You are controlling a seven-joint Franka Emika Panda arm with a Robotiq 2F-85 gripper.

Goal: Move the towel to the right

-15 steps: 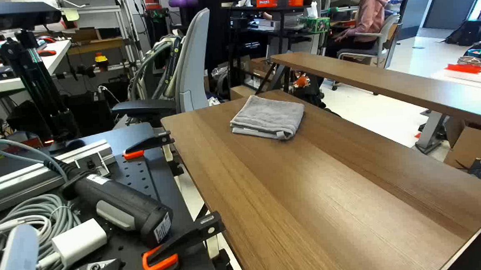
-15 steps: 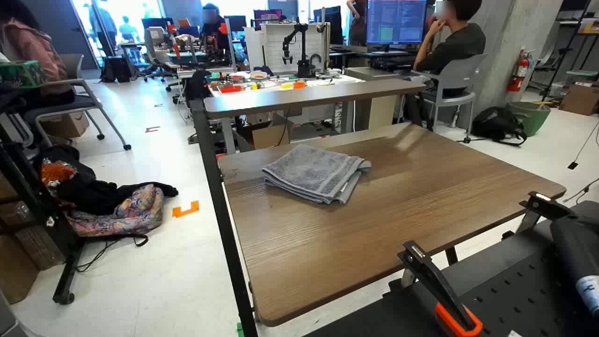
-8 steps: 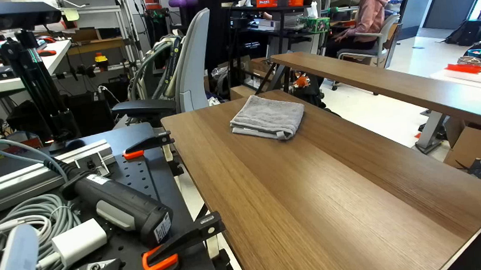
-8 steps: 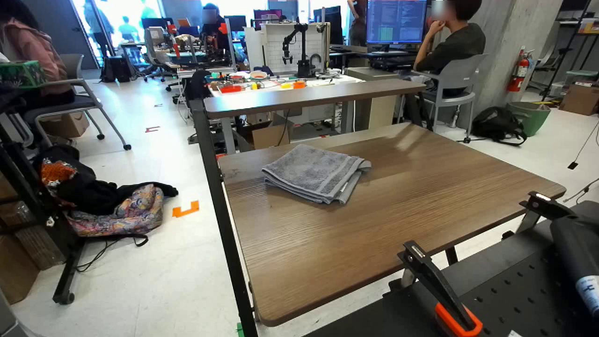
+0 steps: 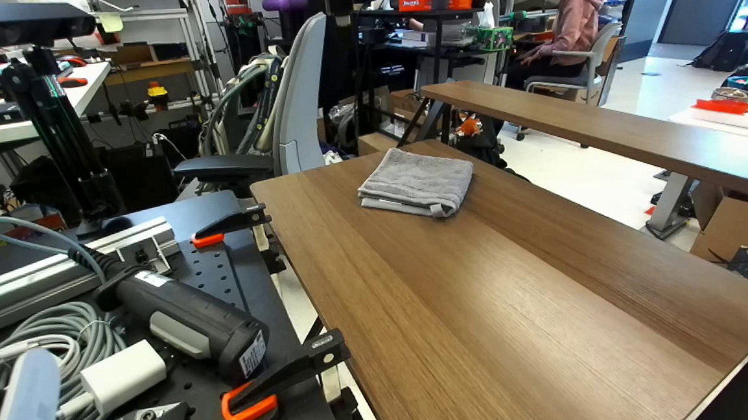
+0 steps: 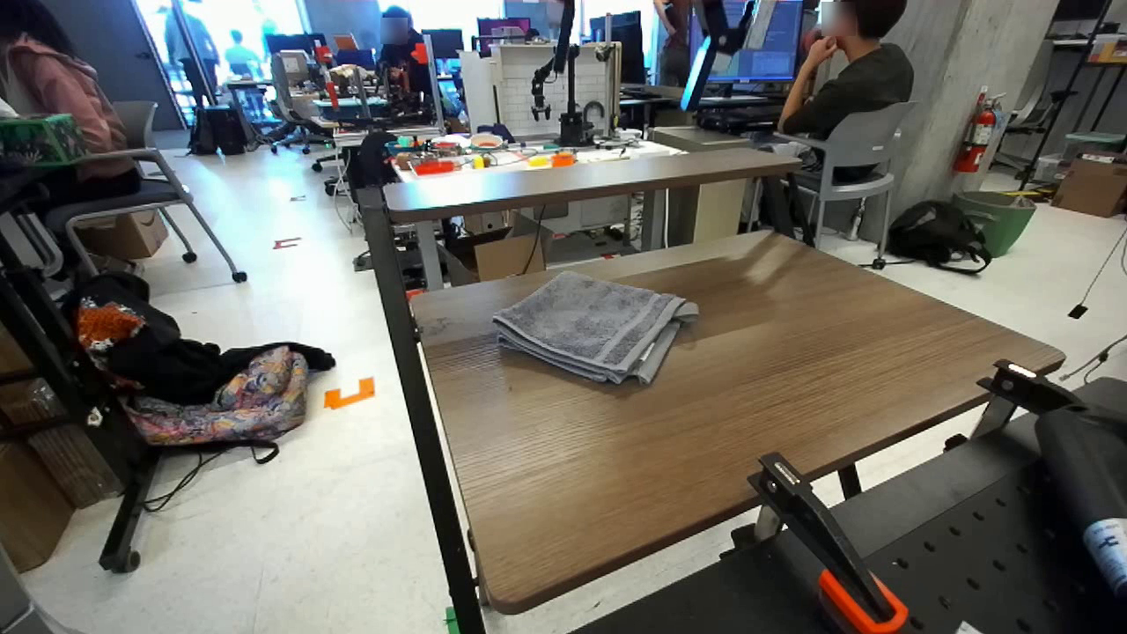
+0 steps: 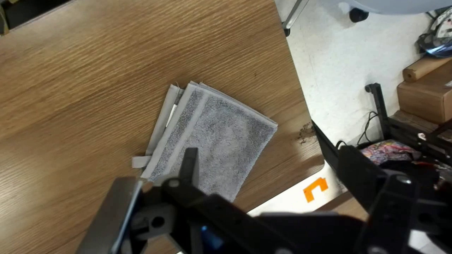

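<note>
A folded grey towel lies flat near one end of the wooden table, in both exterior views (image 5: 417,180) (image 6: 594,324) and in the wrist view (image 7: 226,137). My gripper (image 7: 269,152) is open, with its two fingers wide apart and nothing between them. In the wrist view one finger (image 7: 190,164) overlaps the towel and hides part of its lower edge. The other finger shows against the table's corner and the floor beyond. Dark parts of the gripper or arm (image 6: 724,37) hang at the top edge of an exterior view, well above the towel.
The brown wooden table (image 5: 516,305) has a raised shelf (image 6: 599,180) along one long side. A black post (image 6: 409,387) stands at one short side. Black clamps (image 6: 819,537) and a pegboard (image 6: 960,546) with tools and cables border the opposite long side.
Dark parts of the gripper or arm have come into view at the top of an exterior view. The towel has not moved.
</note>
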